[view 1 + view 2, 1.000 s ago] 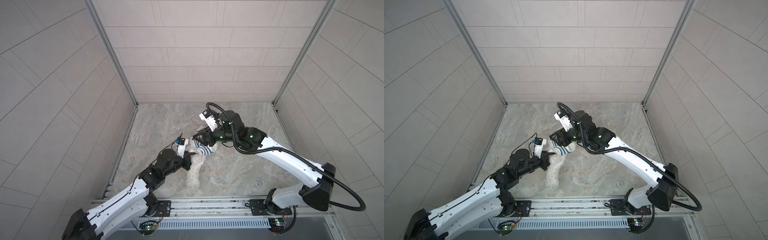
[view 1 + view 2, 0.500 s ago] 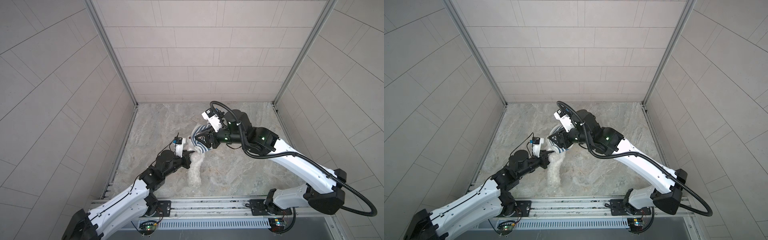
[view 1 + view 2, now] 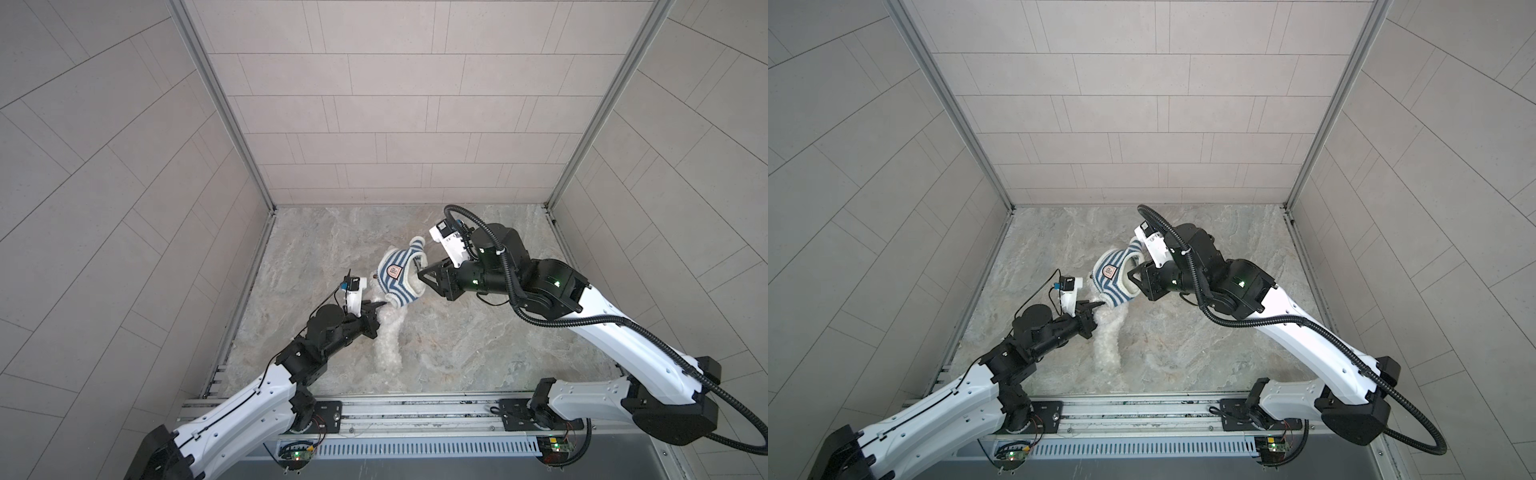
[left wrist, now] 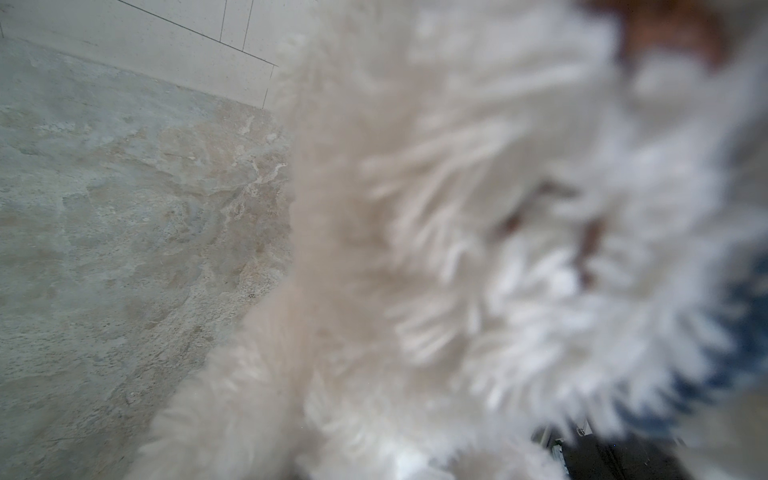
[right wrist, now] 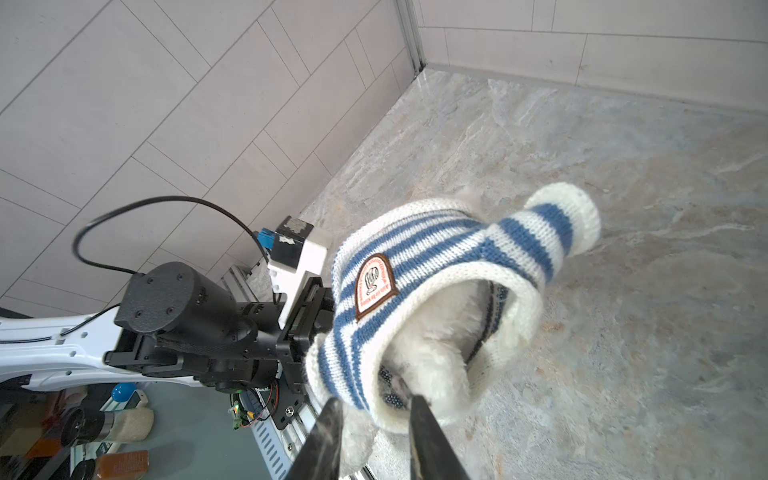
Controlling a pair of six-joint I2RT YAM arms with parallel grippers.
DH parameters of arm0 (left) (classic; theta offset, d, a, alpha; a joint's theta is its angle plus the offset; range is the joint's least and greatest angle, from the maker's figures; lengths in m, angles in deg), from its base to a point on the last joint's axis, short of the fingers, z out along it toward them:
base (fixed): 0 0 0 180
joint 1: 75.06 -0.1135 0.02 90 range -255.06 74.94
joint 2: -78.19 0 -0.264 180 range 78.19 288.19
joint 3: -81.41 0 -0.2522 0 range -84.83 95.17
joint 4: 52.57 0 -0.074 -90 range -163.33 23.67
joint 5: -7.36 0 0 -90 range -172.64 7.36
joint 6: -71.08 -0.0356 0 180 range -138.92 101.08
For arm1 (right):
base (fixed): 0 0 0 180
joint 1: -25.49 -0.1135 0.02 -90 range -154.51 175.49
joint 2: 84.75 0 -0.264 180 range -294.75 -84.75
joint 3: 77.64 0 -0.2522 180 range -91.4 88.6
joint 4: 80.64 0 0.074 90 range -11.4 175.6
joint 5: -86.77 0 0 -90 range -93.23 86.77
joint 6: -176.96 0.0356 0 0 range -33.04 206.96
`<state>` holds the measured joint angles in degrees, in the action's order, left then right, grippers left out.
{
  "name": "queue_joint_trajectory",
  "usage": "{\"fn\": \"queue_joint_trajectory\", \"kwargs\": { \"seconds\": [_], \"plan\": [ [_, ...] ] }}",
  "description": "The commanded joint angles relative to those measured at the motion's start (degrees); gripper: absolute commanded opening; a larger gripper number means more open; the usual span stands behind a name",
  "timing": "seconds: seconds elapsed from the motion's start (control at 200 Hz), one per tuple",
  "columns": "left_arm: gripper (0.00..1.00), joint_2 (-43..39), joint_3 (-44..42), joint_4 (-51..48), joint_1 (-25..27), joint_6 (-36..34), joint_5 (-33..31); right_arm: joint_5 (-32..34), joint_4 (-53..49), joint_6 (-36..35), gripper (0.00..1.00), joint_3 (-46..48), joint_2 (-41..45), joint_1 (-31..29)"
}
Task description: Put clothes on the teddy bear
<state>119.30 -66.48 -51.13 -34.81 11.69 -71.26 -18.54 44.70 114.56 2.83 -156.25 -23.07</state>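
Left gripper (image 3: 380,308) pinched the teddy bear (image 3: 388,345) on open floor (image 3: 478,340); right gripper (image 5: 374,405) open at the striped shirt (image 5: 415,257) hem, walls (image 3: 415,124) well apart.

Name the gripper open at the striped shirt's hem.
The right gripper is open at the striped shirt's hem; the left gripper holds the teddy bear.
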Motion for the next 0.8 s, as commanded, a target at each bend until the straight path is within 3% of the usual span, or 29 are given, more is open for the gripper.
{"fn": "queue_joint_trajectory", "kwargs": {
  "seconds": [0.0,0.796],
  "plan": [
    [0.00,-1.61,-0.50,3.81,-0.26,-1.54,1.75,0.54,-0.52,0.97,0.29,0.44,-0.86,0.56],
    [0.00,-1.70,0.81,2.04,2.00,-4.86,4.00,-5.04,7.71,3.83,0.41,4.89,-3.84,4.23]
  ]
}}
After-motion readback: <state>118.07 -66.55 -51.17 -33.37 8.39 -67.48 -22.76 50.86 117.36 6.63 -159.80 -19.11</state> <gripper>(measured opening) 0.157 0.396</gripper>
